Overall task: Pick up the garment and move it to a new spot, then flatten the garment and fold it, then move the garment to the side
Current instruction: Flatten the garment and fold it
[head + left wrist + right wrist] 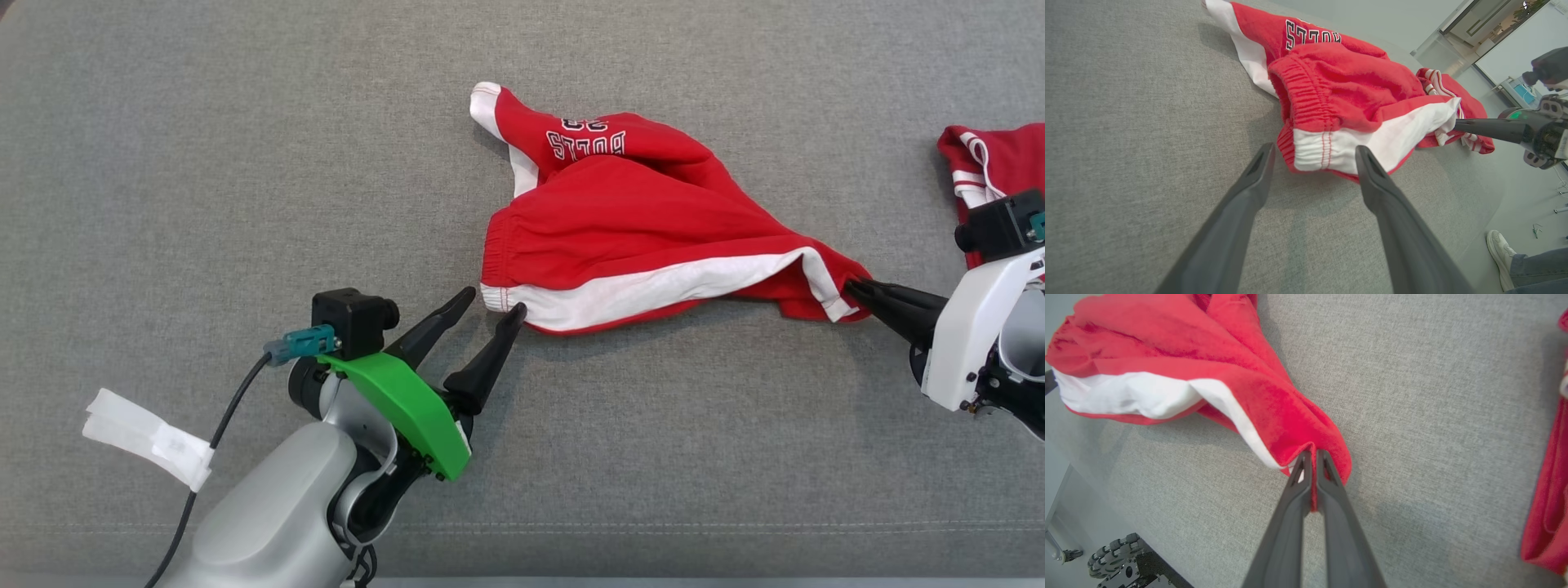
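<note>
Red shorts with white side stripes and "BULLS" lettering, the garment (637, 220) (1347, 94) (1167, 359), lie crumpled on the grey cloth surface (245, 163). My left gripper (495, 304) (1314, 153) is open at the garment's waistband corner, one finger on each side of the white-striped edge, tips at the cloth. My right gripper (853, 287) (1310, 454) is shut on the garment's right hem corner, pinching red fabric between its tips.
A second red and white garment (992, 167) (1547, 498) lies at the far right, behind my right wrist. White tape (147, 437) hangs off my left arm's cable. A person's shoe (1498, 253) stands on the floor beyond the table's edge.
</note>
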You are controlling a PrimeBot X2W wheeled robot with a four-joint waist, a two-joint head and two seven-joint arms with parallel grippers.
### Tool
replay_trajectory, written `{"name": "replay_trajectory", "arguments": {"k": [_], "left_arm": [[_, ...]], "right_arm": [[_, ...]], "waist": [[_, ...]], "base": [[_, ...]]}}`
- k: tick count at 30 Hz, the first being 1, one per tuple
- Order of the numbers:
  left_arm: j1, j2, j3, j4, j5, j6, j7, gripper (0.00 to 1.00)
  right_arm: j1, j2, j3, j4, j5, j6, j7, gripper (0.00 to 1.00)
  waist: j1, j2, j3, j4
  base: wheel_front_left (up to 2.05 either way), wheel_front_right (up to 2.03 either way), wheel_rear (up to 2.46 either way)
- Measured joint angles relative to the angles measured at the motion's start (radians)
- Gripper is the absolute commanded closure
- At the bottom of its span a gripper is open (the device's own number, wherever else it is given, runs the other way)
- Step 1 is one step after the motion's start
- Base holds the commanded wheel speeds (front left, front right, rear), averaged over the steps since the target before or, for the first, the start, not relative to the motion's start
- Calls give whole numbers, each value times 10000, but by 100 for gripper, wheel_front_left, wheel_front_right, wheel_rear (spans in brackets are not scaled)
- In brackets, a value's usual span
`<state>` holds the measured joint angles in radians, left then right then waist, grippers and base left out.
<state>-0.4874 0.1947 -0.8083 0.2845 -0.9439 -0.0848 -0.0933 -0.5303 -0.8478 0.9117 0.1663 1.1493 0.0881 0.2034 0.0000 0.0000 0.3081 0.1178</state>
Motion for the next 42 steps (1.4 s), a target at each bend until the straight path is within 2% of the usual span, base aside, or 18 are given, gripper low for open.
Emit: {"name": "replay_trajectory", "arguments": {"k": [7,8,9,10,14,15,16,30,34,37,42], "left_arm": [[-3,-82,-61,54,-61,-33,61,0],[-3,-125,-71,52,-65,-33,61,3],[-3,-151,-73,52,-81,-33,73,46],[-4,-151,-73,52,-96,-33,109,59],[-5,-140,-69,63,-123,-33,132,62],[-6,-138,-71,61,-123,-35,132,75],[-7,-138,-71,61,-123,-38,134,100],[-12,-67,-136,-100,-199,-46,236,100],[-20,119,-222,-339,-226,-123,368,100],[-24,552,-19,-928,-293,-134,399,100],[-357,1841,802,-2380,-384,-161,533,100]], "right_arm": [[-12,79,58,71,-52,84,-2,100],[-12,82,59,81,-52,84,-2,100],[-12,86,59,84,-54,84,-2,100],[-12,86,59,92,-54,84,-2,100],[-12,92,65,150,-54,86,-4,100],[-12,96,73,163,-56,86,-6,100],[-12,102,82,173,-65,86,-6,100],[-14,311,240,238,-339,171,-219,100],[-29,437,-422,21,81,173,-940,100],[-233,460,-1106,-543,311,174,-1634,100],[-349,-10,-1641,-1524,470,203,-2295,100]], "waist": [[0,0,16,-224],[0,0,20,-241],[0,0,23,-258],[0,0,25,-275],[0,0,27,-339],[0,0,26,-352],[0,0,24,-364],[0,0,71,-523],[0,0,13,-546],[0,0,-108,-576],[0,0,-408,-656]], "base": [[0,0,0],[0,0,0],[0,0,0],[0,0,0],[0,0,0],[0,0,0],[0,0,0],[0,0,0],[0,0,0],[0,0,0],[0,0,0]]}}
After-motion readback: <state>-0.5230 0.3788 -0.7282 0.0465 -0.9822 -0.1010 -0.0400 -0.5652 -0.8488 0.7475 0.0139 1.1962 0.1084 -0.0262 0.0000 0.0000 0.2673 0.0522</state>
